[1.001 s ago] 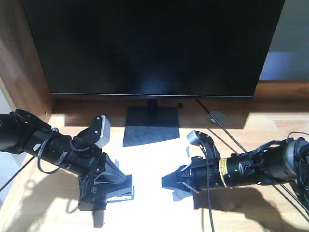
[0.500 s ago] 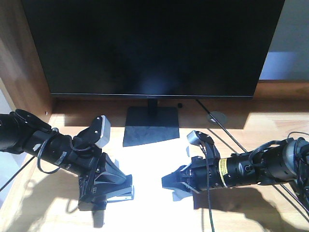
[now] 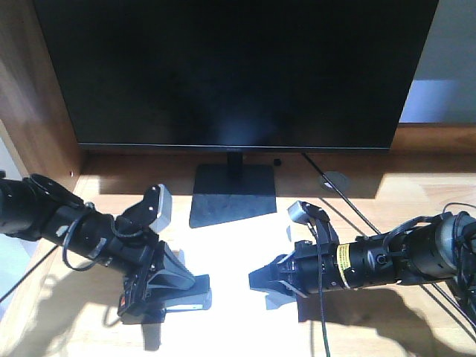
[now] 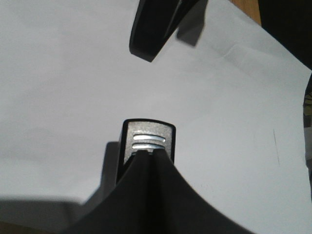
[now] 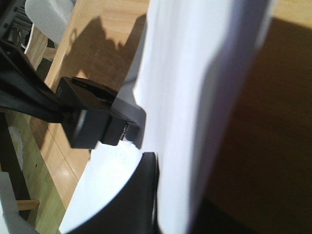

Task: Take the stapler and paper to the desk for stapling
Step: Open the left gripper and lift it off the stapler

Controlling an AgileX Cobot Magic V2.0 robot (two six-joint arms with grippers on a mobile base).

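Note:
The white paper [image 3: 232, 249] lies on the sunlit wooden desk [image 3: 420, 190] in front of the monitor. My left gripper [image 3: 177, 291] is shut on the black stapler [image 3: 192, 299], low over the paper's left part. In the left wrist view the stapler's grey metal end [image 4: 148, 138] sticks out past the closed left gripper [image 4: 150, 153], above the paper [image 4: 219, 97]. My right gripper [image 3: 262, 281] is shut on the paper's right edge. In the right wrist view the paper [image 5: 195, 97] rises edge-on beside a black finger [image 5: 139, 200], with the stapler [image 5: 109, 124] beyond it.
A large black monitor [image 3: 230, 67] fills the back, its square base [image 3: 232, 195] just behind the paper. A cable grommet [image 3: 335, 179] and black cables [image 3: 326, 331] are on the right. A dark wood side panel [image 3: 30, 89] bounds the left.
My left arm has dipped and shifted slightly right, bringing the stapler lower and further onto the paper. The right arm has stayed where it was.

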